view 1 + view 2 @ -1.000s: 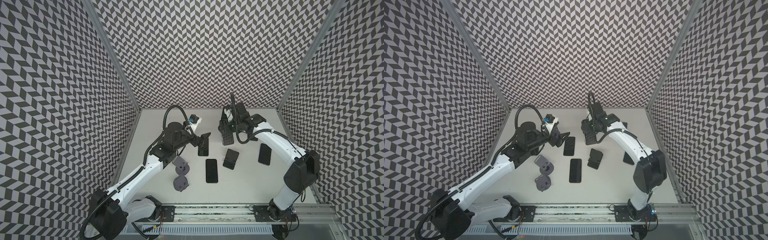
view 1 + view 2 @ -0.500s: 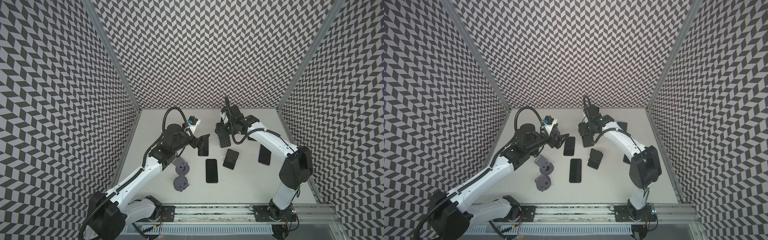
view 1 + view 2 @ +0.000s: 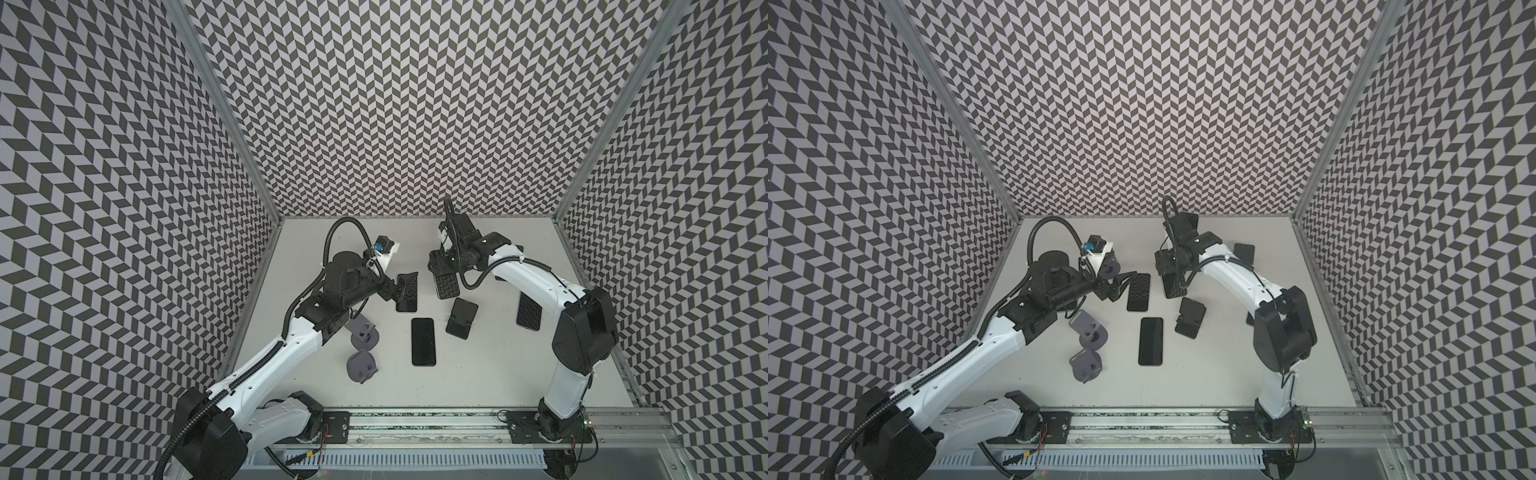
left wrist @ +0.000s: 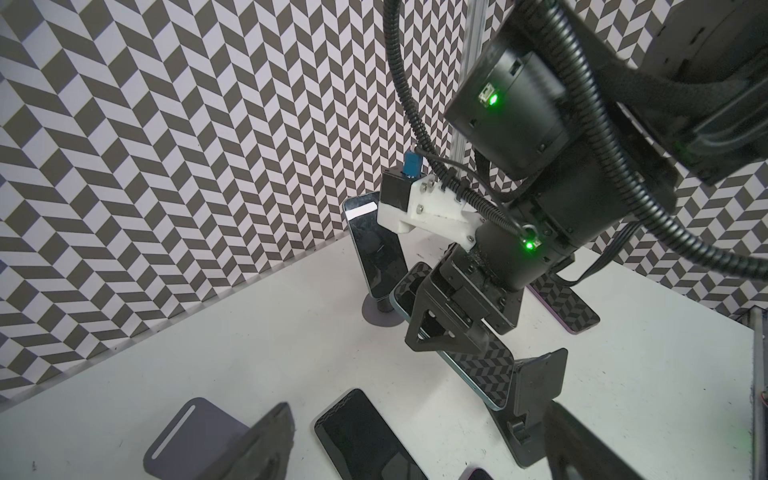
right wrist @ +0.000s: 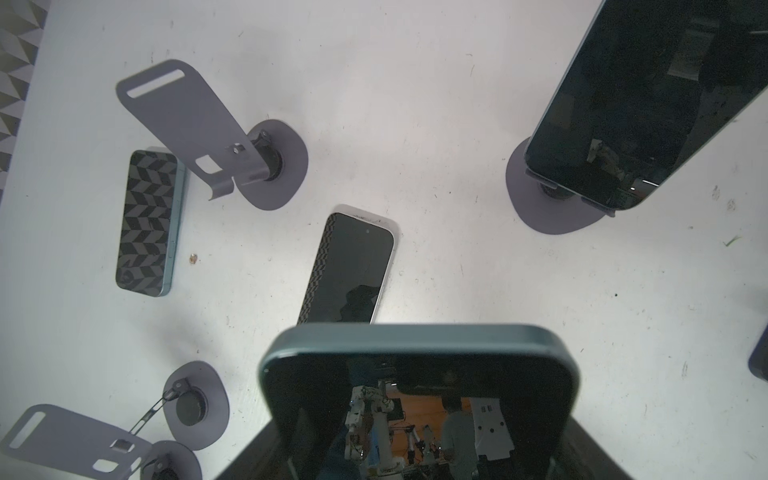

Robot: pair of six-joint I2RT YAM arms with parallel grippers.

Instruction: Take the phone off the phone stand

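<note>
The right gripper (image 4: 455, 332) has its fingers closed tight across the width of the teal-edged black phone (image 5: 415, 374), gripping it around mid-length. The phone hangs tilted above the white bench (image 3: 478, 374). Its lower short edge is just beside the back plate of the black angled plastic phone stand (image 3: 461, 318); whether the two touch cannot be told.

The left gripper (image 3: 1121, 287) hovers with its fingers spread wide and holding nothing, above a glossy black phone (image 3: 406, 300) that lies flat. Another flat black phone (image 3: 424, 341) lies just left of the black stand. A chevron-reflecting phone (image 3: 528, 312) lies near the bench's right edge.

A grey metal stand (image 3: 363, 332) and a second grey stand (image 3: 361, 366) sit on the left side. A broad stretch of bench runs from the black stand toward the front rail (image 3: 415, 419).
</note>
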